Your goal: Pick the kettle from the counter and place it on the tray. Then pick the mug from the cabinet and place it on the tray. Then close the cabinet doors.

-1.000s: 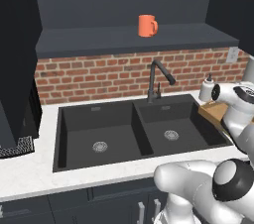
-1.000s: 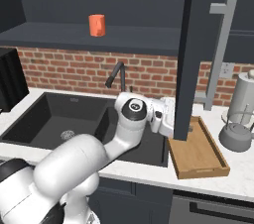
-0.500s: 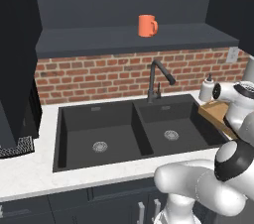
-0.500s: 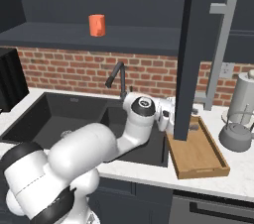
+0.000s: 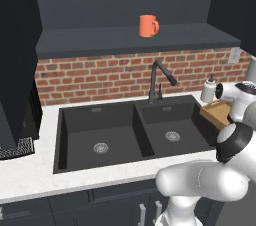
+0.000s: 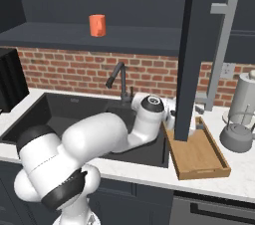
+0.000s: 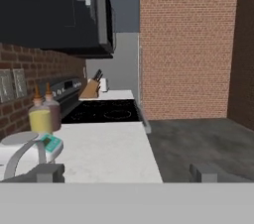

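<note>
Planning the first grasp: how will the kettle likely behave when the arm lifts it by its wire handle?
The kettle looks squat and wide-based, so probably stable on the counter. Its thin arched handle may let the body swing once lifted. The smooth grey metal could be slippery to open fingers.

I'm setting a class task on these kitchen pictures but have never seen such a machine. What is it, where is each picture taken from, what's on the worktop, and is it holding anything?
It is a white robot arm on a driving base, in a computer-drawn kitchen. Two pictures come from cameras on the base, behind the arm to its left and right. The third looks out from its hand, along the open gripper, which holds nothing.

On the white counter, right of the black sink, lie a wooden tray and a grey kettle. An orange mug stands in the open cabinet above, beside its door.
</note>
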Controlling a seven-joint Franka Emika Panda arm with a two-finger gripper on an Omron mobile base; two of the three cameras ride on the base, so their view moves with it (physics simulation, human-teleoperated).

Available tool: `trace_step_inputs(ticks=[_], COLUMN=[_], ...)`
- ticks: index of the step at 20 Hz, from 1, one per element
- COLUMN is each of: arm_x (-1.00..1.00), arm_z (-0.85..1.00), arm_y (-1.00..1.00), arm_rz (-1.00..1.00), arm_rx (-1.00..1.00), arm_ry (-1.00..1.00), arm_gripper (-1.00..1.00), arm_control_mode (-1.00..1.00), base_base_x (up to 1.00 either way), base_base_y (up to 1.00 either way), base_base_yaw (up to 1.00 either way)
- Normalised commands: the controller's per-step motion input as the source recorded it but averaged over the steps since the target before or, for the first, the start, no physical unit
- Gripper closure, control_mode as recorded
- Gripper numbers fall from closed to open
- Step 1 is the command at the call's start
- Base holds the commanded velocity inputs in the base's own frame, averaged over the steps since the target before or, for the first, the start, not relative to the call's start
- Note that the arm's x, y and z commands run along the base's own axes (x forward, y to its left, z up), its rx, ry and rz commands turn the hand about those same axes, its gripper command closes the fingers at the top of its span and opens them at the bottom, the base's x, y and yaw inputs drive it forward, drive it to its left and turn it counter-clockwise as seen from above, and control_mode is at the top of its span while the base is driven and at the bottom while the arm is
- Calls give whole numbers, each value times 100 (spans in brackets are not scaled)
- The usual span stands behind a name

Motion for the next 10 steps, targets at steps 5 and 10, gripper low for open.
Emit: trace_step_inputs(ticks=[5, 10], arm_x=[19, 17], arm_z=[-21, -20], arm_y=[-16, -22], arm_rz=[0, 0], arm_rx=[0, 0], arm_ry=[-1, -3], arm_gripper=[-100, -100], arm_control_mode=[-100, -100], base_base_x=[0, 0], base_base_y=[0, 0], base_base_yaw=[0, 0])
